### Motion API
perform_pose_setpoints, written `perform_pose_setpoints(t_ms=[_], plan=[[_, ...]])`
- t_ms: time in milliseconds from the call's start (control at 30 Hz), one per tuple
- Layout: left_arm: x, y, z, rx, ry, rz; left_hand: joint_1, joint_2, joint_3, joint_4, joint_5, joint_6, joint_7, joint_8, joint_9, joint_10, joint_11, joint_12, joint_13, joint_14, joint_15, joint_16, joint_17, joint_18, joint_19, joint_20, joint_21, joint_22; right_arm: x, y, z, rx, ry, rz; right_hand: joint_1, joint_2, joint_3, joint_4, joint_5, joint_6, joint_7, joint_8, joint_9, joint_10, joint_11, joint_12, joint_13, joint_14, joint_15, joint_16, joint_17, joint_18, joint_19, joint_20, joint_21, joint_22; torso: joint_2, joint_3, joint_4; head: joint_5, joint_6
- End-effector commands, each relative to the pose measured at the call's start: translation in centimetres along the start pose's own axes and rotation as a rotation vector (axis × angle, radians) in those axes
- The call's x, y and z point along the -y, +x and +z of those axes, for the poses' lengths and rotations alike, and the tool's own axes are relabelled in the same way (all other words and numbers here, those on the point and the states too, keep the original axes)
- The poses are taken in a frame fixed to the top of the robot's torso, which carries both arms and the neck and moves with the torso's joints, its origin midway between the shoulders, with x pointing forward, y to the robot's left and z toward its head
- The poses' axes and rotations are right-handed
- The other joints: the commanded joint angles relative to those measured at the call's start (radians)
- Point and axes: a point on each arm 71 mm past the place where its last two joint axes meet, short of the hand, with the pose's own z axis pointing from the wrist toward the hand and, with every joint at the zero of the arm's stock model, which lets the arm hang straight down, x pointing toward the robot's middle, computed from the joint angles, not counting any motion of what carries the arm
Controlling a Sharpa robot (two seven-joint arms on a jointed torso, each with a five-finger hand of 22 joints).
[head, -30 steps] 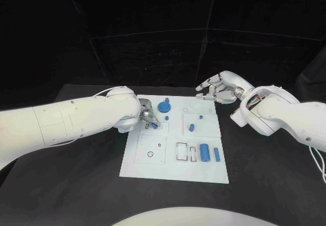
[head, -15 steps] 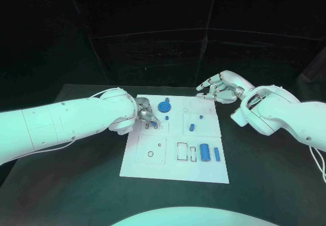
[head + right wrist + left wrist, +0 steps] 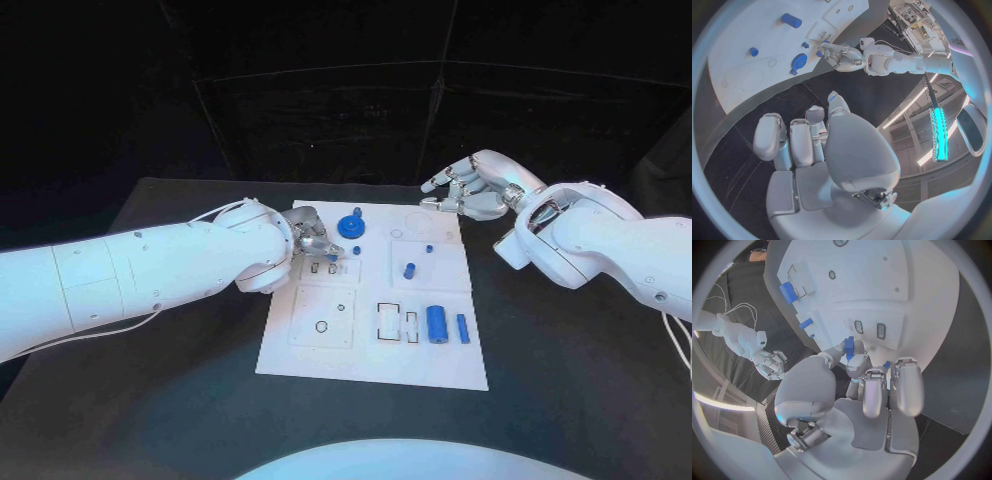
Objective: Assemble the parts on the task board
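Task board (image 3: pixel 372 345), white, flat on black table (image 3: pixel 159 390), centre of the head view, long side running toward the frame's bottom. Blue parts spread over it: round disc-shaped part (image 3: pixel 352 227) near the upper middle, short peg (image 3: pixel 408 269) just right of centre, two cylinders lying (image 3: pixel 436 325) side by side at lower right, beside a rectangular outlined slot (image 3: pixel 388 321).

Left hand (image 3: pixel 313 244) at the board's upper left edge, fingers drawn together, pinching a small blue part (image 3: pixel 849 347) between thumb and fingertip; in the left wrist view that part held just above the board, close to two small dark slots (image 3: pixel 869 329). Cannot tell whether it touches the surface.

Right hand (image 3: pixel 469 190) past the board's upper right corner, over the black table, fingers loosely curled and apart, holding nothing. Same hand in the right wrist view (image 3: pixel 807 140), palm toward the board, well apart from the blue parts.
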Motion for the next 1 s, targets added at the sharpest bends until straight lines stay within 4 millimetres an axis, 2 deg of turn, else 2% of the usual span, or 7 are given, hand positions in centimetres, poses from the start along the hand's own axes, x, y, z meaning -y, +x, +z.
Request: perform_pose_setpoints(t_ms=[33,600,1000], plan=[[0.1,-0.2,0.0,0.074,0.033,0.021,0.029,0.023,0.053,-0.046,0.003,-0.001,-0.006,0.006,0.002,0.006,-0.006,-0.001,0.000,0.102,-0.003,0.003,0.263,-0.019,0.001,-0.004,0.002,0.002,-0.1,-0.1,0.0,0.005,-0.007,0.003,-0.002,0.005,-0.007,0.001,0.003,-0.006,0.000,0.004,-0.002,-0.004,-0.004,-0.006,-0.001,0.030,-0.006,-0.005,-0.001,0.007,-0.006,0.000,-0.003,-0.001,0.001,-0.0007,-0.0008,0.000,-0.003],[-0.1,1.0,0.5,0.037,0.030,0.105,0.016,0.001,0.055,-0.046,-0.003,0.000,-0.007,0.012,0.004,0.009,-0.006,0.000,-0.001,0.102,-0.003,0.003,0.263,-0.019,0.002,-0.003,0.002,0.002,-0.1,-0.1,0.1,0.002,-0.006,0.003,-0.002,0.005,-0.007,0.001,0.003,-0.006,0.000,0.004,-0.002,-0.004,-0.004,-0.006,-0.001,0.030,-0.006,-0.005,-0.001,0.007,-0.006,0.000,-0.003,-0.001,0.001,-0.0011,-0.0016,0.004,-0.009],[-0.2,1.3,0.5,-0.009,0.018,0.134,-0.011,-0.031,0.040,-0.039,-0.006,0.005,-0.010,0.017,0.005,0.011,-0.008,0.003,0.001,0.102,-0.004,0.003,0.263,-0.019,0.003,-0.004,0.002,0.005,-0.1,-0.1,0.1,0.002,-0.007,0.003,-0.002,0.005,-0.007,0.001,0.003,-0.006,0.000,0.004,-0.002,-0.004,-0.004,-0.006,-0.001,0.030,-0.006,-0.005,-0.001,0.007,-0.006,0.000,-0.003,-0.001,0.001,-0.0008,-0.0021,0.002,-0.012]])
